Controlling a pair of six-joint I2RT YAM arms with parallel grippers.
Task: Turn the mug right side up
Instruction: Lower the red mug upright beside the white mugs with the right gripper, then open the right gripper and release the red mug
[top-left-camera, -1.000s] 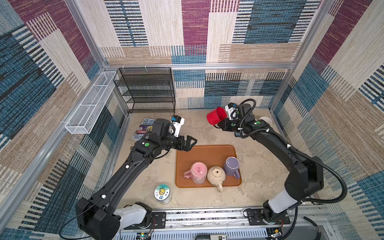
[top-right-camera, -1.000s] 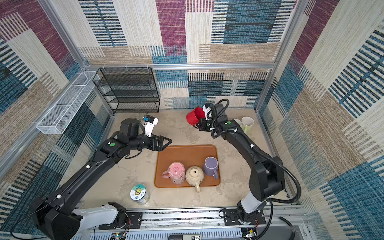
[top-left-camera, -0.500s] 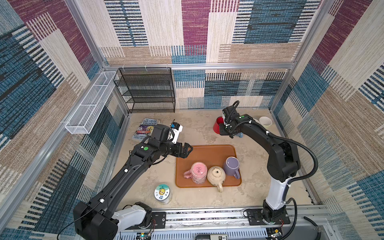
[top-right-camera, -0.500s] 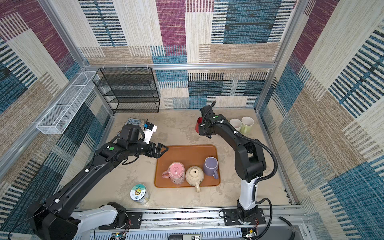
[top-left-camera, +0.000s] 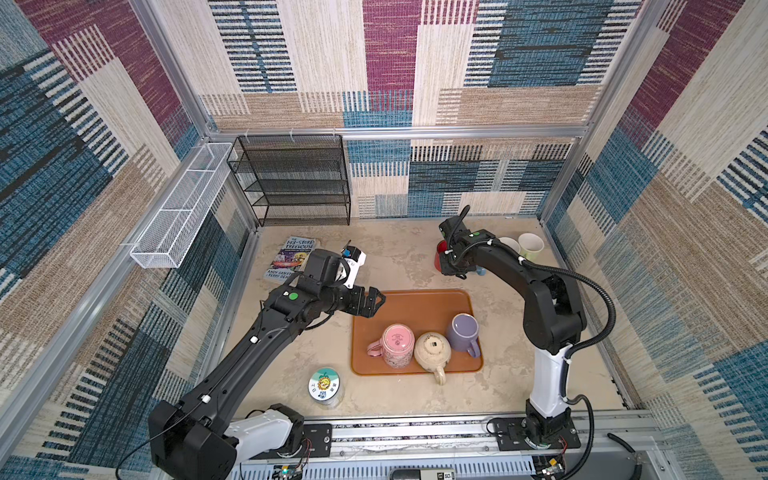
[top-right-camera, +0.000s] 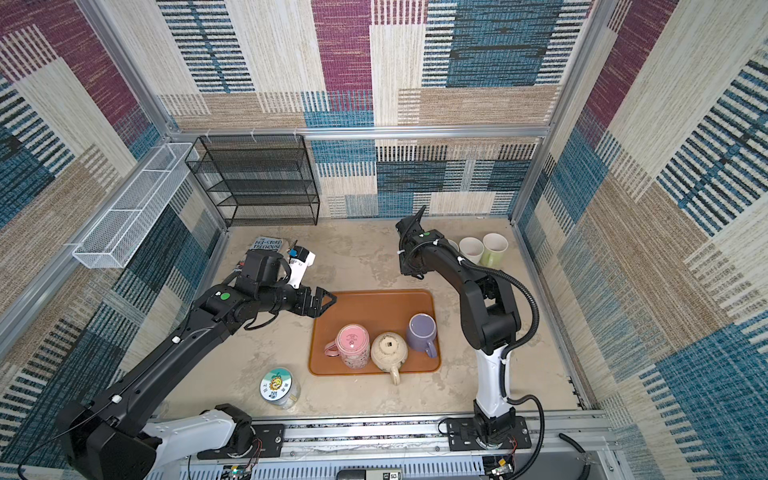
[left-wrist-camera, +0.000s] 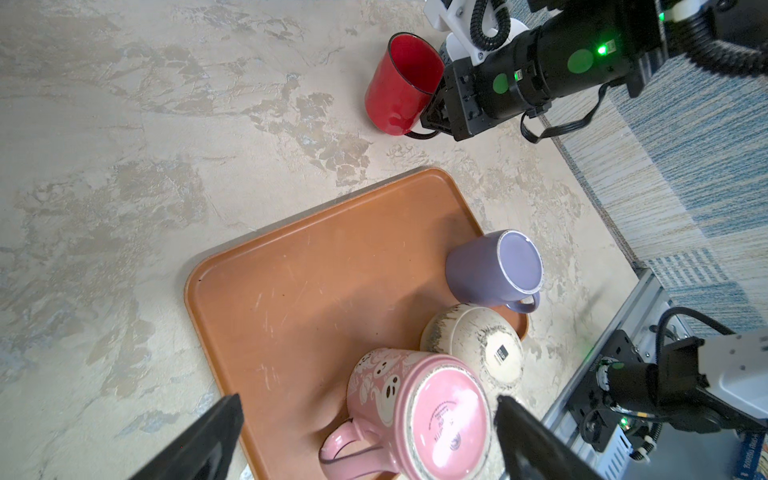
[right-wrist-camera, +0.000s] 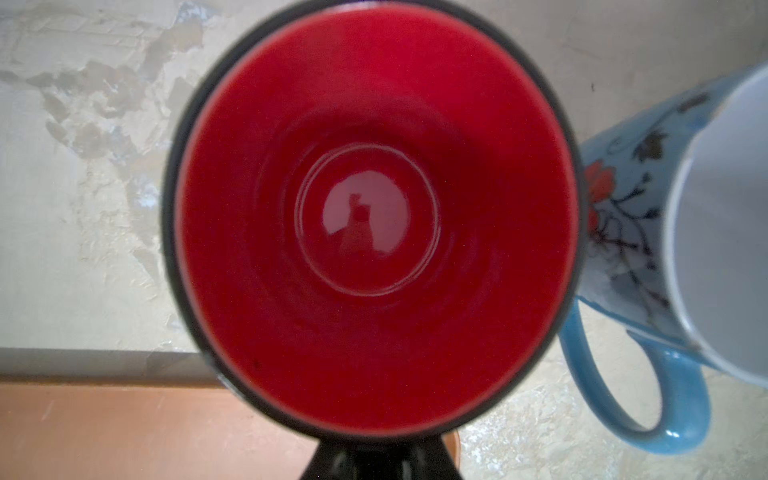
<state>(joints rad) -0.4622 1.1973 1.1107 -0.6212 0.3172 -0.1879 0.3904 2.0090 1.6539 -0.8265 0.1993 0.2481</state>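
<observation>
Back behind the orange tray (top-left-camera: 415, 307), out on the bare surface (top-left-camera: 390, 253), the red mug (left-wrist-camera: 405, 85) is standing right side up, mouth open to the ceiling! The right wrist view looks straight down into its glossy red inside (right-wrist-camera: 374, 224), all the way to the bottom. The right tool (left-wrist-camera: 434, 120) is pinched narrow at the mug's dark handle, down low at the side, and it has hold of the mug there. In a top view the right arm covers most of the mug, with only a sliver of red (top-left-camera: 439, 254) showing. Just beside the mug sits a blue flowered mug (right-wrist-camera: 623, 208), also mouth up.

Over on the other side, the left tool (top-left-camera: 376, 301) hangs above the tray's far left corner, jaws spread wide and gripping nothing. From its wrist view, the two dark fingers (left-wrist-camera: 199, 436) frame a pink mug (left-wrist-camera: 419, 411) standing bottom up on the tray. Next to it a cream mug (top-left-camera: 432, 351) is bottom up too, and a purple mug (top-left-camera: 463, 332) stands with its mouth down.
</observation>
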